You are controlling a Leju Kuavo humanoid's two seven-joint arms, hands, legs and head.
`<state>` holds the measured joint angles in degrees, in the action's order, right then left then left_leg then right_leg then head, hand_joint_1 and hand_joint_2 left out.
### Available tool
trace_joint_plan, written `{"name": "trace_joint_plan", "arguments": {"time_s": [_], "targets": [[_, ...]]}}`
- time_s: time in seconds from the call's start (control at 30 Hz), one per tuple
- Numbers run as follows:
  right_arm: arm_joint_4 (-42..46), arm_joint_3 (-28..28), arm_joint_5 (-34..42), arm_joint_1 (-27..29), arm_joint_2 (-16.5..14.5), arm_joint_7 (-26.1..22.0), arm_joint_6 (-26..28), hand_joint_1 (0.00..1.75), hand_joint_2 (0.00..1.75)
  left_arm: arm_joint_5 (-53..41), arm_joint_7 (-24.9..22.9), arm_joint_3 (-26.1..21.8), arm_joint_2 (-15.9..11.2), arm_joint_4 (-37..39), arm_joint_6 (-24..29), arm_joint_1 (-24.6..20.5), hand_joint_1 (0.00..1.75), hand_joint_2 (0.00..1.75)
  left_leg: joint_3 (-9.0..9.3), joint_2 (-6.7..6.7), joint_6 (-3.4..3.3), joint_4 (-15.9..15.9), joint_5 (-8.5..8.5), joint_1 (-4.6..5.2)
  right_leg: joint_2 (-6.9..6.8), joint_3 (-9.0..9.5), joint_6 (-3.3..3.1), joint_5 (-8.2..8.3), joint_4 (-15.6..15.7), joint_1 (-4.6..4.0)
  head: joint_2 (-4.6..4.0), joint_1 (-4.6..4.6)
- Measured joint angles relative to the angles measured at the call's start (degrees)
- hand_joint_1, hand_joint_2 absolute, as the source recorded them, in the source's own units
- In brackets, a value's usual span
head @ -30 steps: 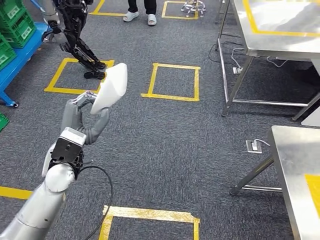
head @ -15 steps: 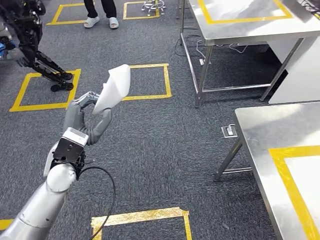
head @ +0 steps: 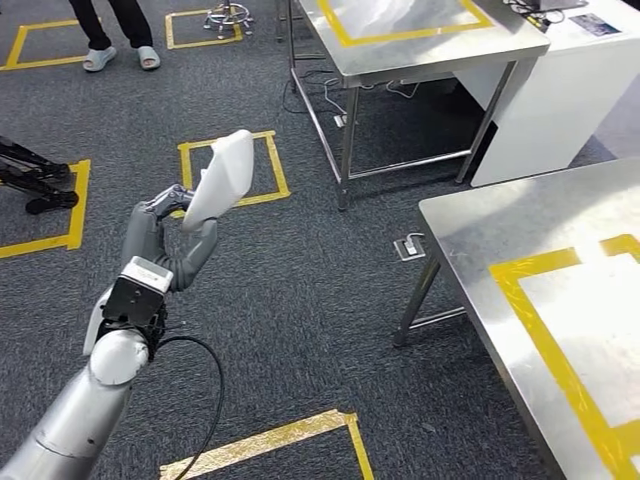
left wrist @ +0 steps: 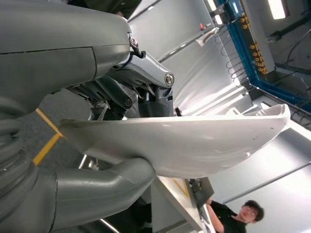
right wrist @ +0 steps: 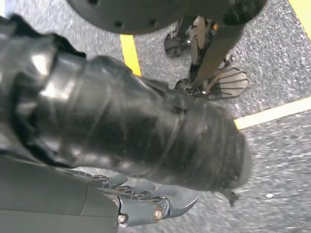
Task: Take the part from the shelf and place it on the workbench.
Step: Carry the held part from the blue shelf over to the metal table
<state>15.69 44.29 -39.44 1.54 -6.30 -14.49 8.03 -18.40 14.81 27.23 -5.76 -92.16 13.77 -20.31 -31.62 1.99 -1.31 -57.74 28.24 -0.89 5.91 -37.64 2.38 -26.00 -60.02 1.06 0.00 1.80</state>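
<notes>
The part [head: 221,178], at centre left of the head view, is plain glossy white, held by the left hand [head: 162,235] in matte grey with darker fingers on a silver arm [head: 72,420]. The carpet [head: 302,330] is dark grey with a fine speckle, marked with yellow tape squares [head: 226,170]. At right, the workbench [head: 483,215] is brushed silver steel with a broad yellow outline, and a white cabinet [head: 551,100] stands at upper right.

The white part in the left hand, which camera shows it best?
The head view: the whole white part shows above the left hand. The left wrist view shows its underside close up.
</notes>
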Motion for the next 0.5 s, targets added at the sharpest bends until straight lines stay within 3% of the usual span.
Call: {"name": "trace_joint_plan", "arguments": {"time_s": [0.07,0.13,0.17,0.2,0.23,0.3,0.37,0.43,0.5], "targets": [[0.0,0.0,-0.1,-0.1,0.0,0.0,0.0,0.00,0.00,0.0,0.1,0.0,0.1,0.0,0.1,0.0,1.75,1.75,0.02,-1.62,-0.53,0.2,-0.14,0.19,-3.83,-2.98,0.23,-3.19,-6.2,-0.22,0.00,0.29],[0.0,0.0,-0.3,-0.3,0.0,0.0,0.0,0.00,0.00,0.0,0.1,-0.1,0.0,0.0,0.1,0.2,1.75,1.75,-0.04,-3.35,-0.71,0.2,-0.08,0.50,-5.38,-6.14,0.53,-5.87,-13.2,-0.16,0.00,0.37],[0.0,0.0,-0.3,-0.3,0.0,0.0,0.0,0.00,0.00,0.0,0.1,-0.1,0.0,0.0,0.1,0.2,1.75,1.75,-0.04,-4.20,-0.75,0.2,-0.05,0.63,-5.61,-6.55,0.56,-5.99,-14.5,-0.15,0.00,0.38],[0.0,0.0,-0.3,-0.3,0.0,0.0,0.0,0.00,0.00,0.0,0.1,-0.1,0.0,0.0,0.1,0.3,1.75,1.75,-0.01,-4.99,-0.77,0.2,-0.01,0.72,-5.82,-5.70,0.51,-5.12,-13.4,-0.17,0.00,0.39],[0.0,0.0,-0.3,-0.3,0.0,0.0,0.0,0.00,0.00,0.0,0.1,-0.1,0.0,0.0,0.1,0.3,1.75,1.75,0.04,-5.71,-0.74,0.2,0.04,0.78,-6.27,-3.73,0.38,-3.57,-10.2,-0.23,0.00,0.40],[0.0,0.0,-0.3,-0.3,0.0,0.0,0.0,0.00,0.00,0.2,0.1,-0.1,0.0,0.0,0.1,0.2,1.75,1.75,0.14,-6.96,-0.49,0.1,0.23,1.04,-8.91,1.05,-0.25,-1.18,-2.0,-0.71,0.00,0.37],[0.0,0.0,-0.3,-0.5,0.0,0.0,0.0,0.00,0.00,0.3,0.1,-0.2,0.0,0.0,0.1,0.1,1.75,1.75,0.20,-8.02,-0.03,0.0,0.41,1.31,-10.44,3.19,-1.05,-0.72,1.7,-1.30,0.00,0.27],[0.0,0.0,-0.3,-0.5,0.0,0.0,0.0,0.00,0.00,0.3,0.1,-0.2,0.0,0.0,0.1,0.1,1.75,1.75,0.27,-9.15,0.48,0.1,0.54,1.29,-9.19,3.20,-1.75,-0.48,2.0,-1.48,0.00,0.20],[0.0,0.1,-0.3,-0.3,0.0,0.0,0.0,0.00,0.00,0.3,0.1,-0.3,0.0,0.0,0.1,0.0,1.75,1.75,-0.04,-7.81,1.05,-1.2,1.70,1.02,-7.90,3.32,-2.37,-0.07,2.4,-1.21,0.00,0.05]]}}
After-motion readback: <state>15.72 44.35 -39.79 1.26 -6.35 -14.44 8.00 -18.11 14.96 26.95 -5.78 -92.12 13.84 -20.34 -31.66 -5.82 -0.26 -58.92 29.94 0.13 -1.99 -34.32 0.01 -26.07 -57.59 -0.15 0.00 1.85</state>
